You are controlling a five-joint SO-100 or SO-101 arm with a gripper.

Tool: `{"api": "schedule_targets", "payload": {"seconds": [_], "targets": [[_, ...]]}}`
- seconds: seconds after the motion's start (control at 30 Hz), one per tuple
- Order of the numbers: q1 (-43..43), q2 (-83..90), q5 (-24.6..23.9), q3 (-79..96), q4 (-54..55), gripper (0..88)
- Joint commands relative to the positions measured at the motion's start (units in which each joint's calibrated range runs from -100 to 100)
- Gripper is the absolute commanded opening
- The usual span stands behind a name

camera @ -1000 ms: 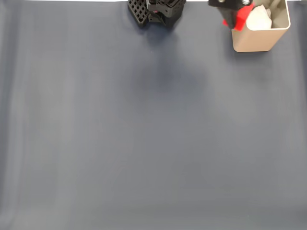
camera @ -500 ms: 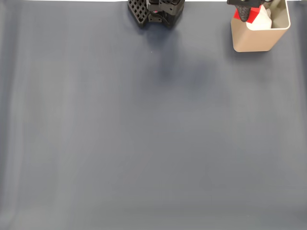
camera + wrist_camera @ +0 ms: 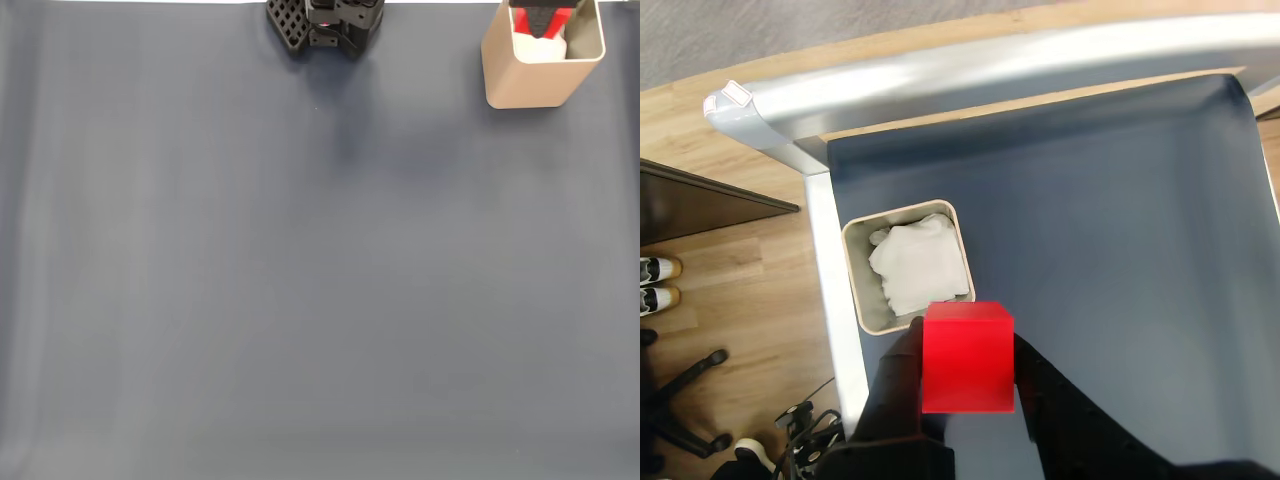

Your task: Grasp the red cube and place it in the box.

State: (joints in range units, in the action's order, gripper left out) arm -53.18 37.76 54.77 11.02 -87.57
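The red cube (image 3: 968, 358) sits clamped between the two black fingers of the claw (image 3: 970, 385), a dark finger pressed against each side face, so the claw is closed on it and carrying it above the table. Look down the wrist view and here's the key line-up: the box (image 3: 862, 300) lies just beyond the cube, up and to the left in that picture, its open mouth facing the camera with white crumpled paper (image 3: 918, 263) inside. The cube's top edge overlaps the near corner of the box rim, but most of the cube hangs over the dark blue mat (image 3: 1120, 220) rather than over the opening. From the fixed view it reads differently: red (image 3: 545, 22) shows inside the outline of the box (image 3: 530, 85) at the top right, with a black bit of the claw at the top edge, so from there the cube looks lined up over the mouth. My call is that the carry is nearly done and release is the next step. Whether the cube is fully centred I cannot tell, since the two views disagree; a nudge toward the paper would make the drop safer. The risk is clipping the thin near wall and bouncing out onto the mat.
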Motion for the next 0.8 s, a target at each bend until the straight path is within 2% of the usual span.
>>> {"api": "schedule_targets", "payload": {"seconds": [0.0, 0.37, 0.77], "targets": [[-1.3, -1.8, 0.3, -4.5, 1.4, 0.2], [-3.0, -6.3, 0.7, -7.1, 3.4, 0.2], [-7.8, -8.3, -1.8, -6.5, 4.0, 0.2]]}}
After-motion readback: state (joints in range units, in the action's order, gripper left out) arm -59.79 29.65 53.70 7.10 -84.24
